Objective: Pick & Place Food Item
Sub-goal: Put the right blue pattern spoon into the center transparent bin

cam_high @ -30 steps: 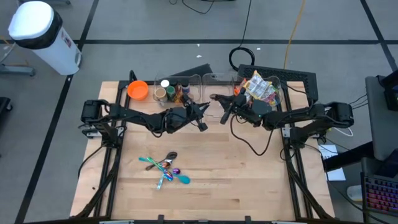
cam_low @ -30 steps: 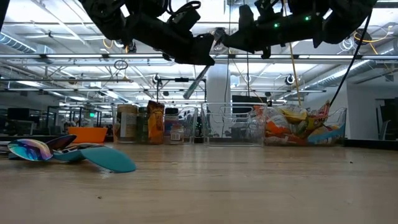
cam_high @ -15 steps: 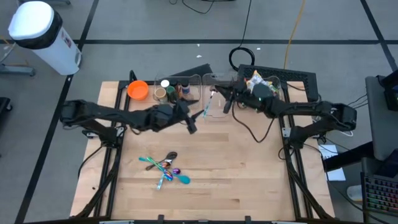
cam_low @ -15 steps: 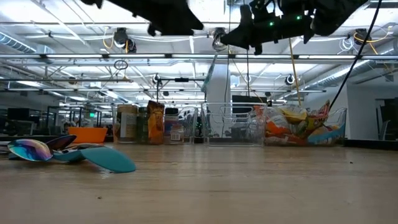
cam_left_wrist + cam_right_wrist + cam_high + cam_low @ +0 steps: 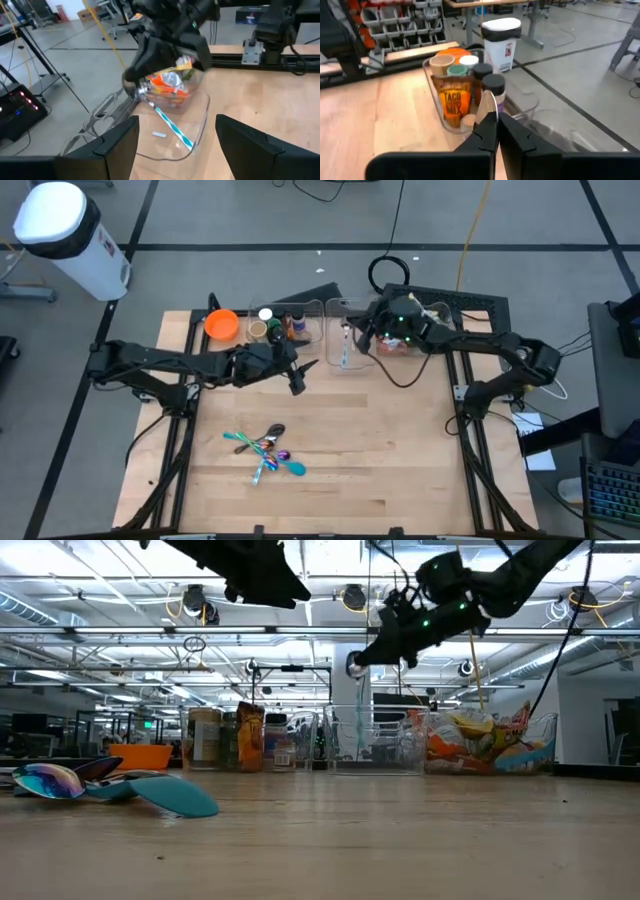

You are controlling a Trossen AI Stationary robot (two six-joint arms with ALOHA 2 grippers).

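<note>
Wooden table on a grey workshop floor, open lab space behind. Landmark: the clear middle bin at the far edge of the table.

Both dark arms reach in toward that bin. Right gripper hangs over the bin, fingers pressed together on the bowl end of a teal-striped spoon, whose handle points down into the bin; the high, steep hold looks meant to clear the bin's wall before a drop. Left gripper sits just left of the bin and nearer the table's middle, fingers spread and empty, apparently standing clear to leave the bin free.

Right of the bin: a second clear bin holding snack packets, untouched. Left of the bin: jars and spice containers, then an orange bowl. Well in front of the bin: a loose cluster of coloured spoons.

Judgement: the item in hand is cutlery, not food.
</note>
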